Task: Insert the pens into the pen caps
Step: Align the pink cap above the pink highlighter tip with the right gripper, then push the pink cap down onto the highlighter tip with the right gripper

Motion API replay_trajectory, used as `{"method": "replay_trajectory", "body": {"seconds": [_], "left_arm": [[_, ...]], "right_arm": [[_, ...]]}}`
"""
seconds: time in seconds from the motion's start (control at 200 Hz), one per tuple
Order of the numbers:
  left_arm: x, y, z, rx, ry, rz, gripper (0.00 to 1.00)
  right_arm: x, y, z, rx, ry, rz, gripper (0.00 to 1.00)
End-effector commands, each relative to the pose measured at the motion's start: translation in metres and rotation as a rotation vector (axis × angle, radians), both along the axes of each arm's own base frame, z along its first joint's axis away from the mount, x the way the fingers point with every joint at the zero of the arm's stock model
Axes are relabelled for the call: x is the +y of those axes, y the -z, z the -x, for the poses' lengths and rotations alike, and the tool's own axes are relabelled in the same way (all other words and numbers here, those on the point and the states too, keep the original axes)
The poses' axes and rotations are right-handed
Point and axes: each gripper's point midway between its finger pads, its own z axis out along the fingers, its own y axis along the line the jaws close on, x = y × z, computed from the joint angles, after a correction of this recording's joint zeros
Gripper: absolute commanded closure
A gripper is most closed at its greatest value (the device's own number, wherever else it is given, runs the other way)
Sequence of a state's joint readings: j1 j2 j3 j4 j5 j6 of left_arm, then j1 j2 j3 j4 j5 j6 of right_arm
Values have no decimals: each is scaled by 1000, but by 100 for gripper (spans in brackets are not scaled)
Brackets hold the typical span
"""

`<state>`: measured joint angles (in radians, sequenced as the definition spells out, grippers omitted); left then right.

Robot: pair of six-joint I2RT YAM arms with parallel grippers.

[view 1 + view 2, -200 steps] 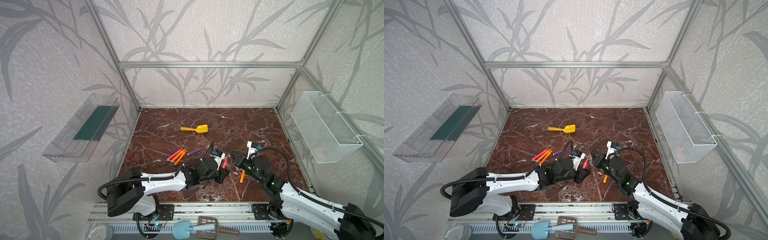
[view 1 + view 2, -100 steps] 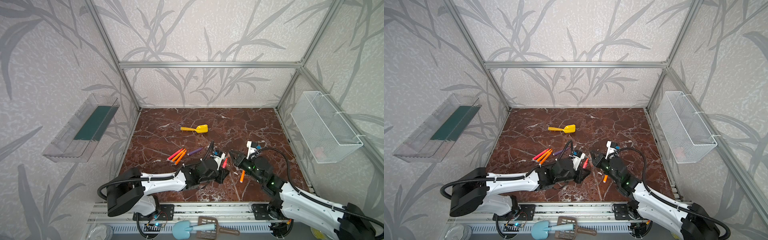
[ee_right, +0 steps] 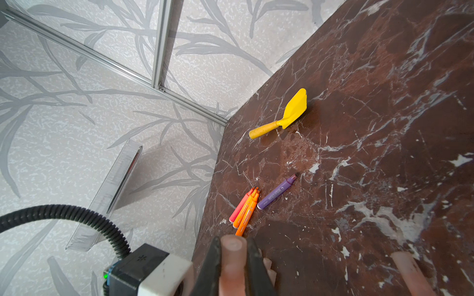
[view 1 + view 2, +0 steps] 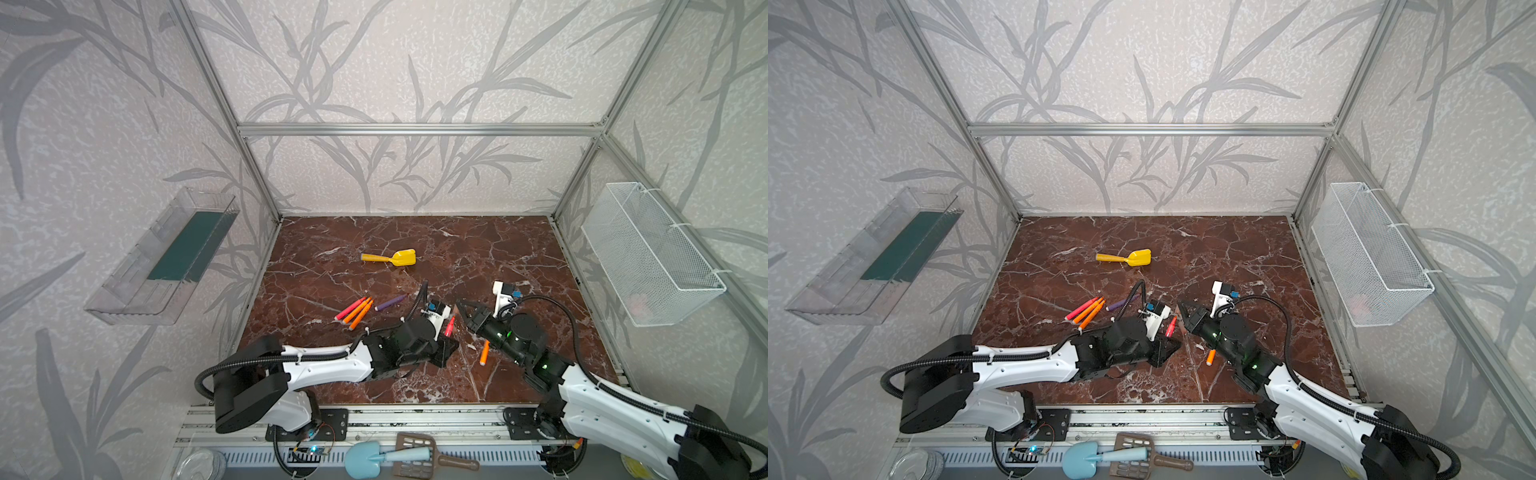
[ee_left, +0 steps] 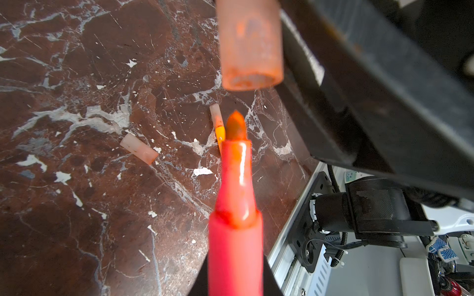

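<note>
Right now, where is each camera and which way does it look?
Both top views: high in front, looking down at the marble table; both arms show.
Left wrist: on left arm, looking along its pink-red pen at the cap; right gripper shows.
Right wrist: on right arm, looking past its fingers and cap toward loose pens, yellow shovel.
Wrist views share the cap.

The brown marble desk (image 4: 519,249) bears a yellow toy shovel (image 4: 390,258) and, in front of the shovel, three touching pens (image 4: 355,312), a purple pen (image 4: 390,303) and a lone orange pen (image 4: 484,352).
</note>
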<state>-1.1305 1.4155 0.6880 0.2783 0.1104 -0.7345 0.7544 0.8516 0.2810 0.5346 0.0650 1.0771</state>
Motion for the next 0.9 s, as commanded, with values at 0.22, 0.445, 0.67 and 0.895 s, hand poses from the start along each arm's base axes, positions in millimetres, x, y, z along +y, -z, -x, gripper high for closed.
{"method": "replay_trajectory", "body": {"seconds": [0.22, 0.445, 0.67, 0.895], "left_arm": [[-10, -18, -8, -42, -15, 41, 100], [-10, -19, -12, -54, -28, 45, 100], [-16, -19, -14, -33, -16, 80, 100], [-11, -23, -20, -29, -38, 107, 100]], "right_arm": [[5, 4, 5, 4, -24, -26, 100], [7, 8, 13, 8, -45, -38, 100], [11, 4, 25, -23, -69, -72, 100], [9, 3, 33, -38, -77, -93, 100]]}}
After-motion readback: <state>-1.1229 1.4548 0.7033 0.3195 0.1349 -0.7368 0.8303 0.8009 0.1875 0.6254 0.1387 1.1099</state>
